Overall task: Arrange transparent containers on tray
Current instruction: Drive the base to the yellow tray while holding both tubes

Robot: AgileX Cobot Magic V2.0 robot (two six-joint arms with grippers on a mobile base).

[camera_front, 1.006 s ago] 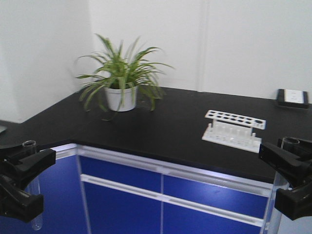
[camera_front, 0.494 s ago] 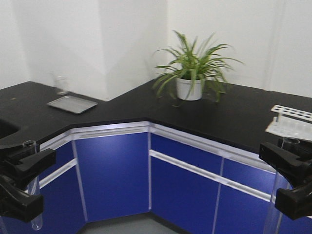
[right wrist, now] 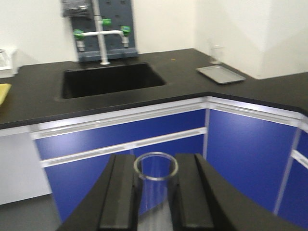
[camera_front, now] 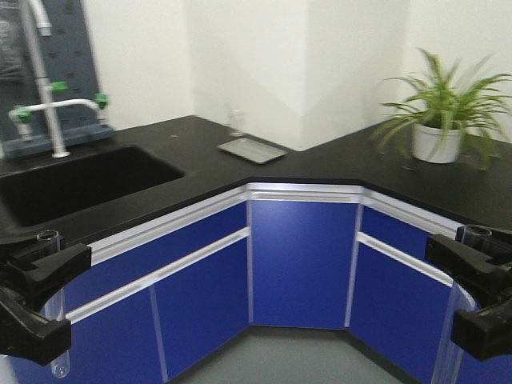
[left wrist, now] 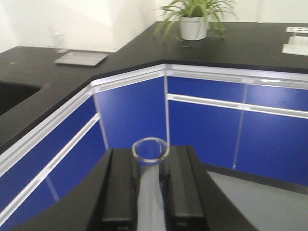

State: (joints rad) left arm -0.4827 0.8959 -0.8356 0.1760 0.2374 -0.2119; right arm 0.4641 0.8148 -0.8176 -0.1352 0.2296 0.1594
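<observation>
The front view swings left along the tabletop [camera_front: 336, 164]. The potted plant [camera_front: 442, 120], at 11 o'clock one second ago and at 1 o'clock half a second ago, now sits at 2 o'clock near the frame edge. The white rack [left wrist: 295, 42] drops out of the front view and shows only in the left wrist view. The grey metal tray [camera_front: 252, 150] shifts from 9 o'clock to 12 o'clock. The sink [camera_front: 76, 180] enters at 9 o'clock and the faucet [camera_front: 48, 104] at 10 o'clock.
</observation>
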